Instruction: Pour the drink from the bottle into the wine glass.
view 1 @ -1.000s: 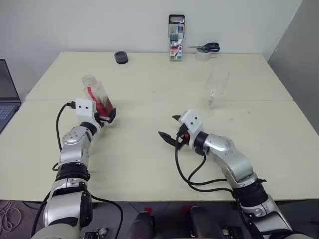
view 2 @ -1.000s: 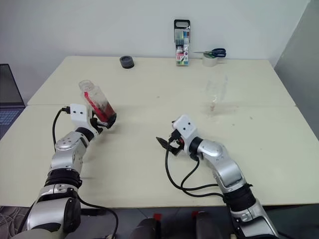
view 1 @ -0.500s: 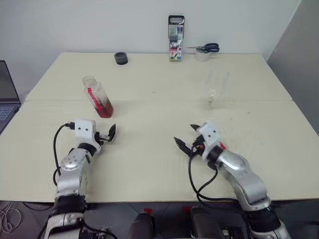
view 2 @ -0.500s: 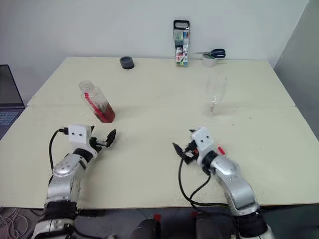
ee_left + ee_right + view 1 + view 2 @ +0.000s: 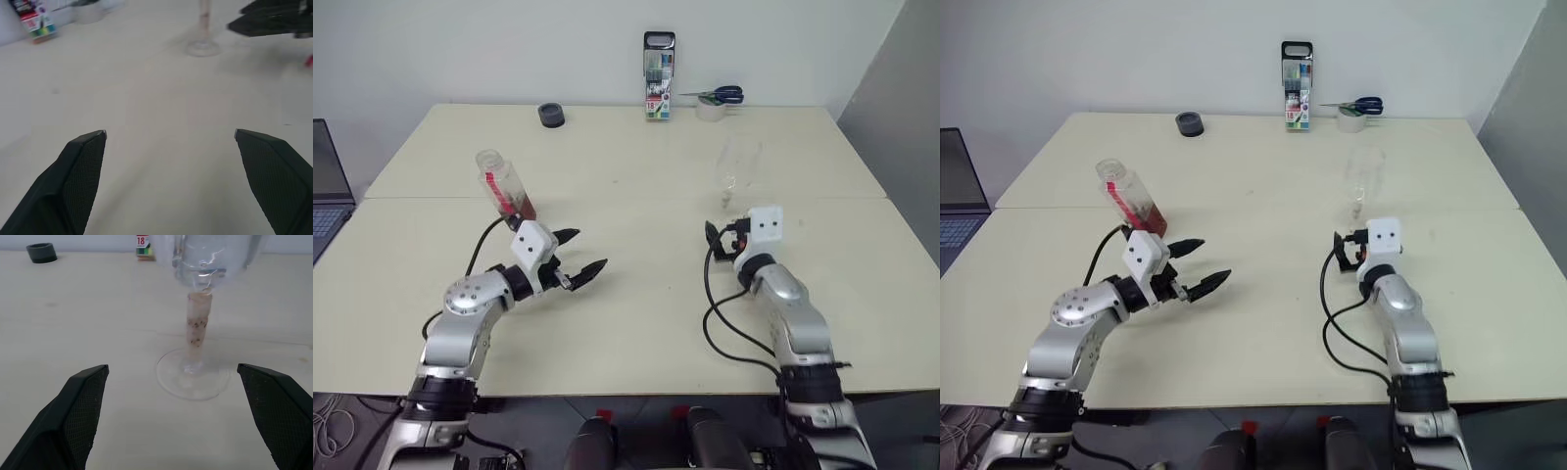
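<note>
Both grippers wide, empty.
Wine glass (image 5: 194, 323) just ahead of right gripper (image 5: 176, 421); bottle (image 5: 505, 186) behind left gripper (image 5: 579, 255).

Clear stemmed wine glass (image 5: 1362, 183) upright on cream table (image 5: 1263, 166). Open right gripper (image 5: 1341, 248) just before its foot. Uncapped clear plastic bottle (image 5: 1131, 201), red label, near spread left gripper (image 5: 1199, 265).

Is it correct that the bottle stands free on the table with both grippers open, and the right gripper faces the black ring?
Not quite. The right gripper faces the wine glass, as the right wrist view shows; the black ring lies far back. The rest holds: the bottle stands free on the table, and the left gripper is open too.
</note>
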